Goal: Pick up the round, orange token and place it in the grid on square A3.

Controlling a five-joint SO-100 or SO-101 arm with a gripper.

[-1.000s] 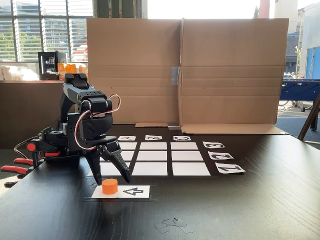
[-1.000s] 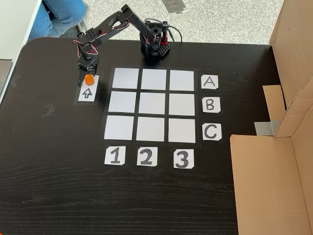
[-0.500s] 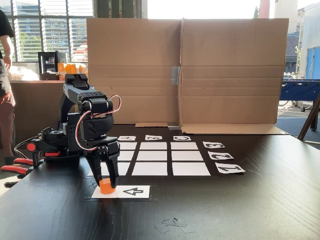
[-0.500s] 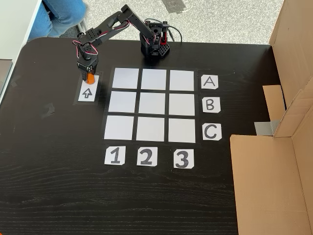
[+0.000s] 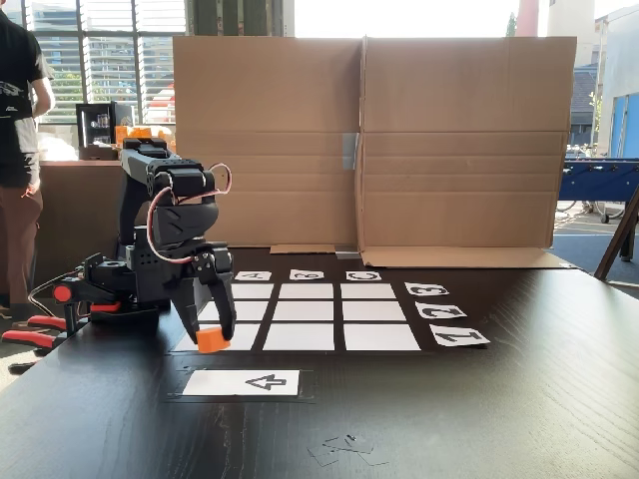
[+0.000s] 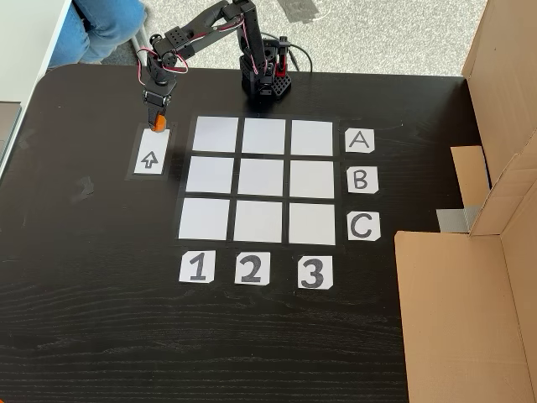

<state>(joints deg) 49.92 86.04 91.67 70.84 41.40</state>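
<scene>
While airborne, pincer clamps token

A white arrow card lies low and left of centre on the dark surface; a cardboard screen stands behind; a person at far left.

gripper clamping orange token, hanging above table | arrow card lying bare below | grid sitting behind | person standing at left edge
</scene>
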